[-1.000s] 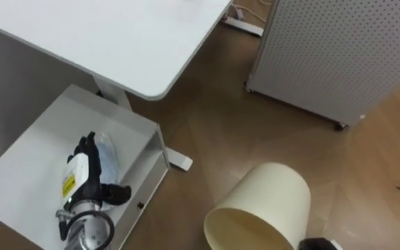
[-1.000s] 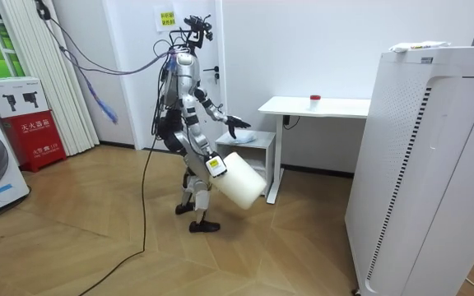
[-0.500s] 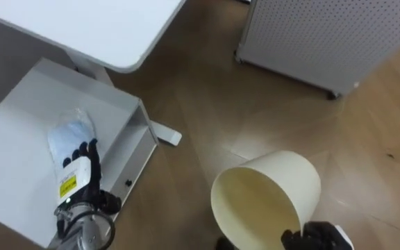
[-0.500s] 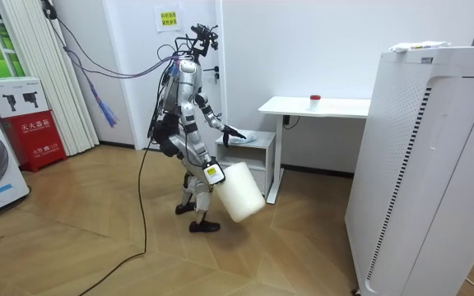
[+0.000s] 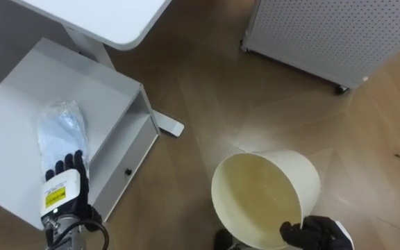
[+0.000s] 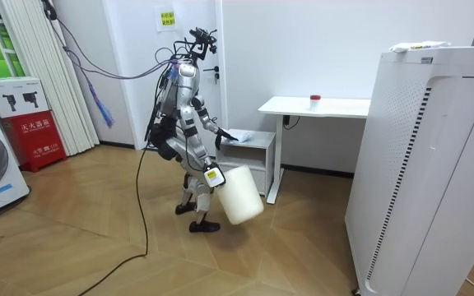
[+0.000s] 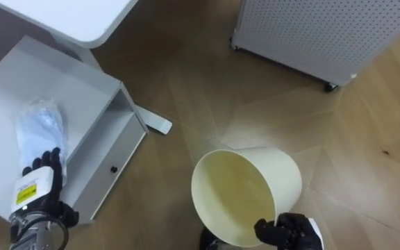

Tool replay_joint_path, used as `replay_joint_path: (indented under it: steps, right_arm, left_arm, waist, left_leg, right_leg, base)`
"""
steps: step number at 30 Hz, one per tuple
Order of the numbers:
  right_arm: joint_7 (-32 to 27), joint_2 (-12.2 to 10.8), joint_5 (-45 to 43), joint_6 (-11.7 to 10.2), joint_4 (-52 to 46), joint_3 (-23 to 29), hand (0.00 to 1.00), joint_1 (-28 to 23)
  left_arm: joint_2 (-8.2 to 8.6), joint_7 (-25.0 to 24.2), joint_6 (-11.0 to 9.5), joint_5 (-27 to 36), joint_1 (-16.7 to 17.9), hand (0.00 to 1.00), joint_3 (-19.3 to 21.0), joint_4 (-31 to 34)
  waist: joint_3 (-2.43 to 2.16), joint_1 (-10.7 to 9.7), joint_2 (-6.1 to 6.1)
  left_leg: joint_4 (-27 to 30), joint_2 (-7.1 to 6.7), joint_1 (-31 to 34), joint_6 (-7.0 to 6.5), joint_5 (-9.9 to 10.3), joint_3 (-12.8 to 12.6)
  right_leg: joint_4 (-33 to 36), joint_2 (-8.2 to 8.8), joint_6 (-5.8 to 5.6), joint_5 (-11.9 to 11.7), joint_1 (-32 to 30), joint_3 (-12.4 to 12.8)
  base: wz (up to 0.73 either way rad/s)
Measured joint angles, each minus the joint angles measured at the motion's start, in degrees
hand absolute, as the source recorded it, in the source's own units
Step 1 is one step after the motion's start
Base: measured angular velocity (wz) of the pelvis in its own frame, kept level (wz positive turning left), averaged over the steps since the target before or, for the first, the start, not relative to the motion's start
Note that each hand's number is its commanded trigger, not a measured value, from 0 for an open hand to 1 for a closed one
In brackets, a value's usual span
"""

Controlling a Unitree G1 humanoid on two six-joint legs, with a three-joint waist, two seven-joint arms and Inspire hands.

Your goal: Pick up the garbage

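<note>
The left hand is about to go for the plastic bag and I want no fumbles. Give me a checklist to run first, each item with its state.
1. The plastic bag lies flat on the white cabinet, nothing on it: ok.
2. The left hand is empty, fingers straight: ok.
3. Hand far enough over the bag to close on it: not ok, the fingers reach only its near end.
4. The right hand is curled on the rim of the bin: ok.
5. Bin mouth turned up, inside empty: ok.
6. Bin close by the bag: not ok, it is over the floor, right of the cabinet.
</note>
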State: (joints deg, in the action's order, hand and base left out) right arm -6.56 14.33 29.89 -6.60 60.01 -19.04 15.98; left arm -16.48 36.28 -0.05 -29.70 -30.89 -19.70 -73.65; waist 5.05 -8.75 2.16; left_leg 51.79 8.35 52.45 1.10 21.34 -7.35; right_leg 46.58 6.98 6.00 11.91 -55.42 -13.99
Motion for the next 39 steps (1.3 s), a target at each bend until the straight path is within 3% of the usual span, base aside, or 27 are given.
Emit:
replay_joint_path:
  steps: [1,2,4,8,13,23,33,36,37,39]
  right_arm:
    - [-0.1,-0.1,0.0,0.1,0.0,0.0,1.00,0.0]
    - [-0.3,-0.4,0.0,0.2,0.1,0.0,1.00,0.0]
    - [-0.3,-0.8,-0.1,0.3,0.4,0.0,1.00,0.3]
    - [-0.2,-1.4,-0.2,1.7,1.2,-0.1,1.00,2.2]
    - [0.5,-2.1,-0.2,2.6,3.2,-1.1,1.00,4.6]
    - [3.1,-3.5,1.2,5.0,4.5,-4.1,1.00,6.6]
    - [3.5,-3.3,1.4,5.7,3.8,-7.2,1.00,7.8]
    - [3.5,-3.6,1.4,5.5,3.8,-7.4,1.00,7.9]
    - [3.5,-3.6,1.4,5.3,3.8,-7.8,1.00,7.9]
    - [3.9,-3.8,1.0,4.8,4.0,-7.8,1.00,7.9]
  left_arm:
    - [-0.01,0.1,0.1,0.0,0.0,0.40,0.0,0.0]
    - [-0.02,0.4,0.5,-0.2,0.2,0.70,0.0,0.1]
    - [-0.02,0.7,0.9,-1.2,0.5,1.00,0.2,0.2]
    - [0.08,3.2,1.7,-2.9,0.2,1.00,0.4,0.6]
    - [0.28,4.5,3.2,-3.8,-1.2,1.00,0.4,0.7]
    - [0.94,4.3,6.3,-3.8,-1.8,1.00,0.4,1.0]
    - [1.67,6.0,5.6,-2.8,-3.3,1.00,0.2,1.0]
    - [2.18,7.7,4.7,-1.0,-3.4,1.00,0.5,0.9]
    - [2.41,8.4,4.2,-0.2,-3.5,1.00,0.5,1.0]
    - [2.83,9.6,2.5,3.4,-3.3,1.00,0.8,1.4]
  waist:
    - [0.00,0.1,0.00]
    - [-0.01,0.5,0.01]
    - [-0.02,1.0,0.02]
    - [-0.12,2.7,0.19]
    - [-0.66,4.1,1.03]
    - [-0.39,4.5,1.72]
    - [-0.08,5.8,1.76]
    - [0.33,6.0,1.52]
    - [0.72,5.9,1.36]
    - [0.95,5.9,1.12]
  left_leg:
    - [0.0,0.01,0.1,-0.04,0.0,0.0]
    - [0.0,0.03,0.1,-0.20,-0.2,0.0]
    - [-0.1,-0.04,0.0,-0.14,-0.2,0.0]
    - [-0.3,-0.16,0.0,-0.12,-0.3,0.0]
    - [-1.7,-1.32,-0.3,-0.34,-1.1,0.1]
    - [-5.7,-2.87,-0.7,-0.73,-2.6,0.1]
    - [-6.8,-3.31,-0.2,-0.84,-2.8,0.0]
    - [-6.6,-3.29,-0.2,-0.85,-2.8,0.0]
    - [-6.4,-3.33,-0.3,-0.92,-2.8,-0.1]
    - [-6.3,-3.77,-0.3,-1.12,-2.7,0.0]
  right_leg:
    - [0.0,0.00,0.00,-0.1,0.0,-0.1]
    - [-0.1,-0.03,0.03,-0.1,0.0,-0.1]
    - [-0.1,-0.02,0.03,-0.2,-0.1,0.0]
    - [-0.2,0.10,0.03,-0.2,-0.1,0.0]
    - [-0.6,1.03,-0.23,-0.3,-0.1,-0.1]
    - [-3.0,2.05,-0.86,-0.9,0.0,-0.4]
    - [-3.7,2.40,-1.29,-0.7,-0.5,-0.5]
    - [-3.3,2.61,-1.46,-0.5,-0.5,-0.4]
    - [-2.8,2.94,-1.58,-0.2,-0.5,-0.3]
    - [-2.7,3.05,-1.64,-0.2,-0.5,-0.4]
  base:
    - [0.00]
    - [0.00]
    - [0.00]
    - [0.01]
    - [0.10]
    - [0.05]
    - [0.02]
    - [0.04]
    - [0.07]
    - [0.03]
